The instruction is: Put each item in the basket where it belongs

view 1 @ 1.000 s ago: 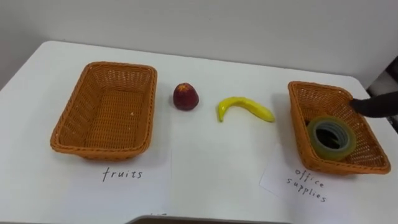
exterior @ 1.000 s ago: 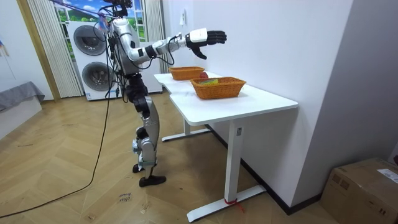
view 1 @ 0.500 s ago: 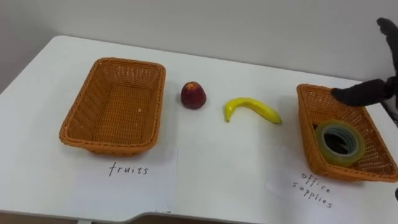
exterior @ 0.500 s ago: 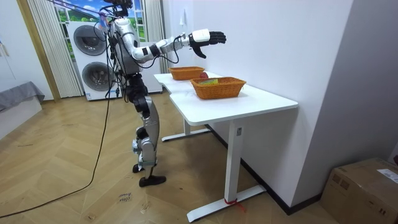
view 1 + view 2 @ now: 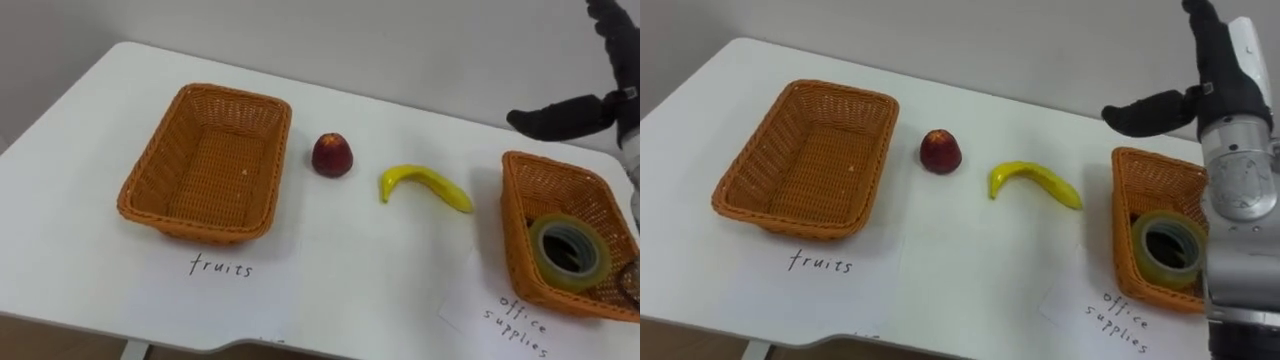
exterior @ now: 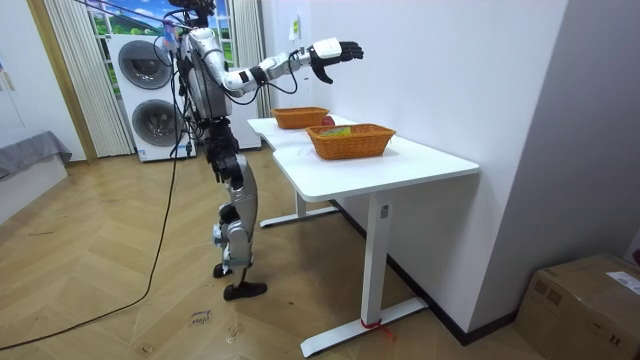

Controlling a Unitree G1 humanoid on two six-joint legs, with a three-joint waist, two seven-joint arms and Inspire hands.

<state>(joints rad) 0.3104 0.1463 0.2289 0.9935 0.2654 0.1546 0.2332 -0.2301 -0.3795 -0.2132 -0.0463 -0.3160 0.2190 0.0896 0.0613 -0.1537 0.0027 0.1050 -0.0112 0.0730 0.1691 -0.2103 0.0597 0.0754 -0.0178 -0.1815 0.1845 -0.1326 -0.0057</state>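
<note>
The right hand (image 5: 1218,95) is held up high with straight fingers, and their tips run off the top edge. The robot's own arm covers the right side of the office supplies basket (image 5: 1127,225) and the right edge of the tape roll (image 5: 1162,250) inside it. The paper label (image 5: 470,312) in front of that basket is cut off at the bottom edge. In the room view, a red bit (image 6: 327,121) on the table (image 6: 420,160) is too small to name.

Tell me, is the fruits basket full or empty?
Empty: the basket's woven floor is bare; the apple and banana lie on the table beside it.
</note>
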